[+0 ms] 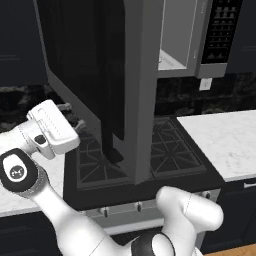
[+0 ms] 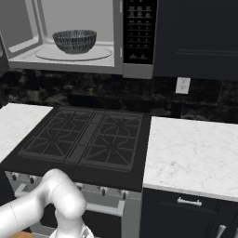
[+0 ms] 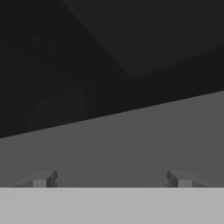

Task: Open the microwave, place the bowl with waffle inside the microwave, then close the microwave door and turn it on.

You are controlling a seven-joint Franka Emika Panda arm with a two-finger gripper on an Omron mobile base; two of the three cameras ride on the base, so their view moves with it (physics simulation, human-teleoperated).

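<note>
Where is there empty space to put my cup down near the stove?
The white marble counter right of the black gas stove is bare, bordered by the dark backsplash with its white wall outlet. A smaller white counter strip lies left of the stove. The grey microwave above is crowded: a dark mottled bowl sits on its turntable.

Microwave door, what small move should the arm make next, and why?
Probably push the door toward closed. The bowl already sits on the turntable inside the microwave, the door hangs wide open, and the fingers are spread, holding nothing, close to a grey surface.
</note>
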